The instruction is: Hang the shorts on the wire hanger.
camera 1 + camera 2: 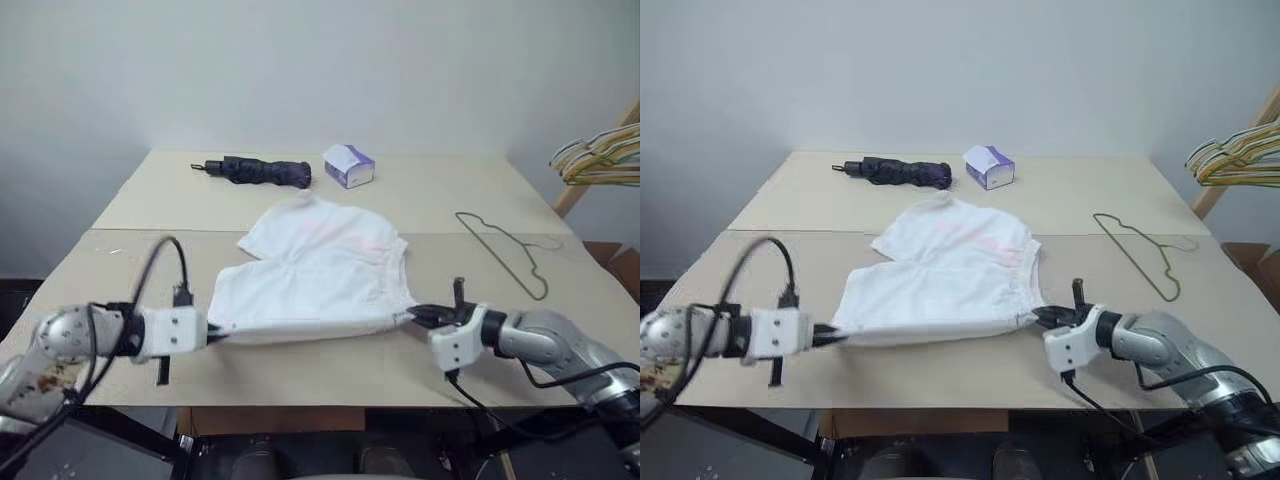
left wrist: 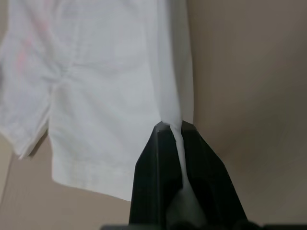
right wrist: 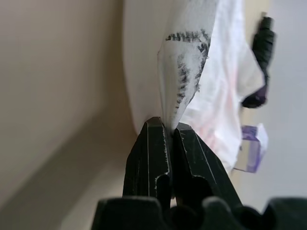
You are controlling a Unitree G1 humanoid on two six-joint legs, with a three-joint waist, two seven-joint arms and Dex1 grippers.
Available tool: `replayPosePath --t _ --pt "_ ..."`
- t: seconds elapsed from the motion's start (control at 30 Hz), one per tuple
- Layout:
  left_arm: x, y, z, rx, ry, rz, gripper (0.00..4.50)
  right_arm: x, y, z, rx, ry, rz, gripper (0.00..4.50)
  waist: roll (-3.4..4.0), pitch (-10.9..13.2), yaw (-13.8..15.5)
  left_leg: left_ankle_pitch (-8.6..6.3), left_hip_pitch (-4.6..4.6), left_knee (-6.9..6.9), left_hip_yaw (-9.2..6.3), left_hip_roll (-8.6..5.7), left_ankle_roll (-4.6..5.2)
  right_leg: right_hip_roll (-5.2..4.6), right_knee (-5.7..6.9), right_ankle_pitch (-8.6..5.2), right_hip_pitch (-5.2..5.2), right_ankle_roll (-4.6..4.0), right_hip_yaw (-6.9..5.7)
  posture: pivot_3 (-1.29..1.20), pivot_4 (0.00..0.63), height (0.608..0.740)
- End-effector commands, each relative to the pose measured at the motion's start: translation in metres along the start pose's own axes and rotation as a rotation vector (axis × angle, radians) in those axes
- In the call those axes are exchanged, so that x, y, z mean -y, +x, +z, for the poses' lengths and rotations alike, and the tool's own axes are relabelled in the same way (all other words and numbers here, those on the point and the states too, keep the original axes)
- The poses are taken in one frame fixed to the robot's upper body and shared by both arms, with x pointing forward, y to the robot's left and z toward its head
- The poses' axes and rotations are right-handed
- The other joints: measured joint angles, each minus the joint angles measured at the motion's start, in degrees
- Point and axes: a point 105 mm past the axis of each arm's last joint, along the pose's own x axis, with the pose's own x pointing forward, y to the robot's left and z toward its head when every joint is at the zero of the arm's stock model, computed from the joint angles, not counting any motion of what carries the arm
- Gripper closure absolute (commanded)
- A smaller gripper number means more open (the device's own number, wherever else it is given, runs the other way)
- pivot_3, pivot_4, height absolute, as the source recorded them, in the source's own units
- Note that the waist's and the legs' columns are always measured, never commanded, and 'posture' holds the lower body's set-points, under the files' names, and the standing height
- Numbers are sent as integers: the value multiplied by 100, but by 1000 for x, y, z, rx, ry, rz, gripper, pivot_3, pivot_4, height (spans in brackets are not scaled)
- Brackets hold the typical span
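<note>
Left eye view: white shorts [image 1: 318, 280] lie spread near the front of a tan table [image 1: 420, 200], the left gripper [image 1: 213, 333] pinching their near left corner and the right gripper [image 1: 418, 316] pinching their near right corner, both clamped tight on the cloth. A thin wire hanger [image 1: 505, 251] lies flat to the right of the shorts, apart from them. Behind the shorts rest a folded dark umbrella [image 1: 262, 171] and a tissue box [image 1: 349, 165].

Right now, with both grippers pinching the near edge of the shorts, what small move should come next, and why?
Probably lay the held edge down and open both grippers. The left gripper and right gripper are each shut on a corner of the shorts, which lie on the table with their near edge held up, apart from the wire hanger to the robot's right.
</note>
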Motion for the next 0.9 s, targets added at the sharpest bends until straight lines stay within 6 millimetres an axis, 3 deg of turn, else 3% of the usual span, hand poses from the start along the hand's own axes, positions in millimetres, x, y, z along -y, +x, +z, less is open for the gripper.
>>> replayPosePath --t 0.03,0.17,0.3,0.5,0.73,0.8,0.9 --pt "7 2 13 20 39 -51 4500 13 -20 -7 -52 -33 20 4474 -3 -2 -4 0 -1 0 1 0 0 0 0 -1 -1 1 0 -11 0 740" --pt "24 7 16 24 40 -149 4500 8 -29 -8 -67 -35 64 4474 -3 -3 -2 2 -19 -1 11 0 2 8 2 8 -16 -23 6 -25 0 740" --pt "33 14 17 28 38 -196 4500 4 -25 -8 -55 -30 57 4474 -3 -2 -17 23 -42 -1 14 2 38 19 4 6 -30 -18 14 -33 0 740" --pt "20 21 11 7 83 -128 2881 -6 -30 -6 -42 -10 106 2589 -4 -3 18 21 -33 2 16 -2 34 14 2 5 -32 -17 15 -34 0 740" --pt "11 2 8 -1 40 -164 588 -1 -67 -13 -73 189 116 154 -4 -2 8 22 -36 1 18 1 39 13 1 4 -32 -17 17 -39 0 740" --pt "-1 -4 8 10 9 -110 18 13 -81 -22 -118 306 33 0 -4 -2 -9 22 -32 0 17 3 39 15 3 5 -28 -18 17 -38 0 740" --pt "-44 -3 18 145 -114 156 18 45 -101 -46 -189 631 -199 0 -2 -3 -4 20 -25 3 14 1 35 13 2 9 -21 -14 19 -39 0 740"
